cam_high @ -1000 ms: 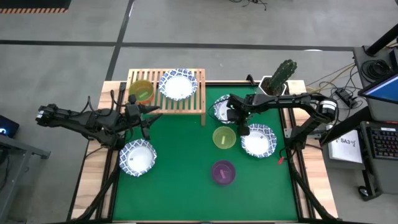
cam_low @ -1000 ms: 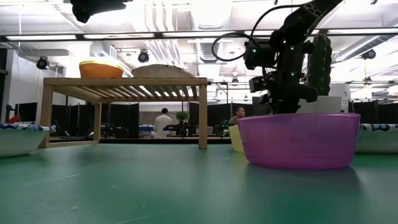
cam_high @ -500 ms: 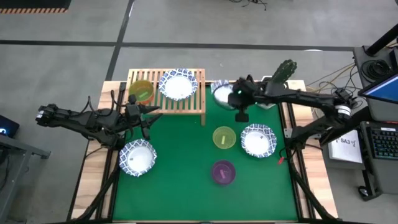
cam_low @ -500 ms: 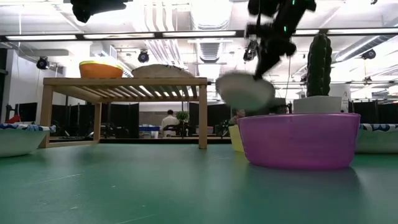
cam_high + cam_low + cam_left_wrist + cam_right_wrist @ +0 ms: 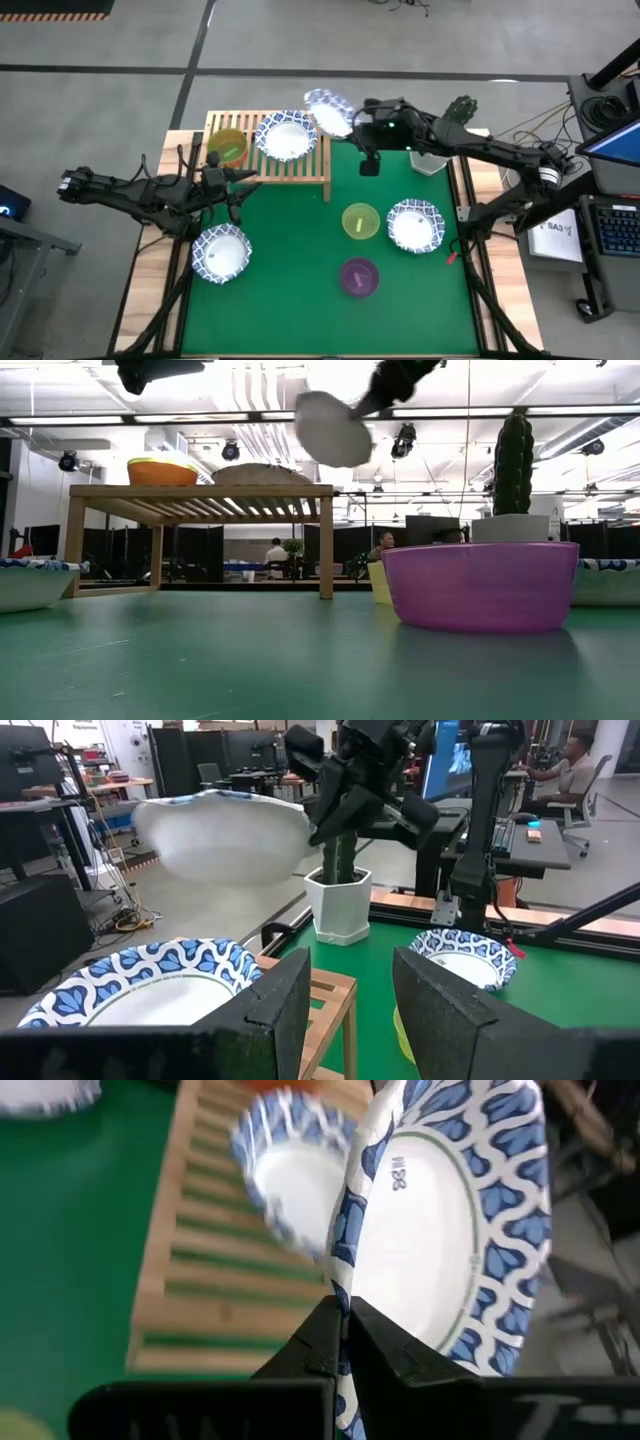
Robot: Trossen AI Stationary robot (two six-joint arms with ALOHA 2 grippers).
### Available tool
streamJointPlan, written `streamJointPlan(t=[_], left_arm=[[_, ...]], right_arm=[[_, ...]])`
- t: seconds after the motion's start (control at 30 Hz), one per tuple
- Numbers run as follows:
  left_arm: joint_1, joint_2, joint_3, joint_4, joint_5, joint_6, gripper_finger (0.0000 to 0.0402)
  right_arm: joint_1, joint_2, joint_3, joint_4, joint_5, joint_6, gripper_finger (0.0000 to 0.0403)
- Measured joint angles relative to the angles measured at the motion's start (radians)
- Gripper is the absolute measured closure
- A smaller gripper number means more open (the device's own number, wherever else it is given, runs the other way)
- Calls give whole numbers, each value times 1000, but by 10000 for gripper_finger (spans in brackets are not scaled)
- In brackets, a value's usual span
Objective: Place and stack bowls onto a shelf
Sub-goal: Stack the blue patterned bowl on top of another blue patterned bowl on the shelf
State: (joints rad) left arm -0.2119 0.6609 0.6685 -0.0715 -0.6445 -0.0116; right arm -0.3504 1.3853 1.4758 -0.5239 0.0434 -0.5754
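The right tool (image 5: 352, 113) is clamped on the rim of a white bowl with a blue-patterned rim (image 5: 328, 110), carrying it tilted in the air just past the right end of the wooden shelf (image 5: 304, 166), beside a second blue-rimmed bowl (image 5: 286, 137) that sits on the slats. In the right wrist view the fingers (image 5: 330, 1342) pinch the held bowl's edge (image 5: 440, 1220) with the shelf's slats (image 5: 200, 1280) and the seated bowl (image 5: 285, 1175) beyond. An orange bowl with a yellow-green one nested in it (image 5: 227, 146) occupies the shelf's left half. The left tool (image 5: 243, 186) hovers with its fingers apart over the green bench (image 5: 290, 270) just in front of the shelf, near a third blue-rimmed bowl (image 5: 221, 253). A fourth blue-rimmed bowl (image 5: 415, 225) rests on the bench's right side, with a lime green bowl (image 5: 360, 221) just beside it and a purple bowl (image 5: 359, 277) nearer the front edge. A potted cactus (image 5: 452, 125) stands at the back right corner.
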Motion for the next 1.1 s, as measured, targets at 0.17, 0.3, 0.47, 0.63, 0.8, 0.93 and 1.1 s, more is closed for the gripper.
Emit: streamJointPlan(t=[0.17,0.3,0.47,0.63,0.8,0.93,1.1], left_arm=[[-1,0,0,3,0,0,274],[-1,-1,0,3,0,0,274],[-1,-1,0,3,0,3,274],[-1,-1,-2,4,0,7,274],[-1,-2,-2,4,0,7,274],[-1,-2,-2,4,0,9,274],[-1,-1,-2,4,0,11,274]], right_arm=[[18,100,46,111,3,-61,394],[19,178,82,162,9,-95,394],[19,264,138,167,10,-123,394],[23,320,183,163,10,-144,394],[25,340,199,161,9,-152,394],[25,340,199,162,9,-154,387],[26,340,199,162,9,-133,365]])
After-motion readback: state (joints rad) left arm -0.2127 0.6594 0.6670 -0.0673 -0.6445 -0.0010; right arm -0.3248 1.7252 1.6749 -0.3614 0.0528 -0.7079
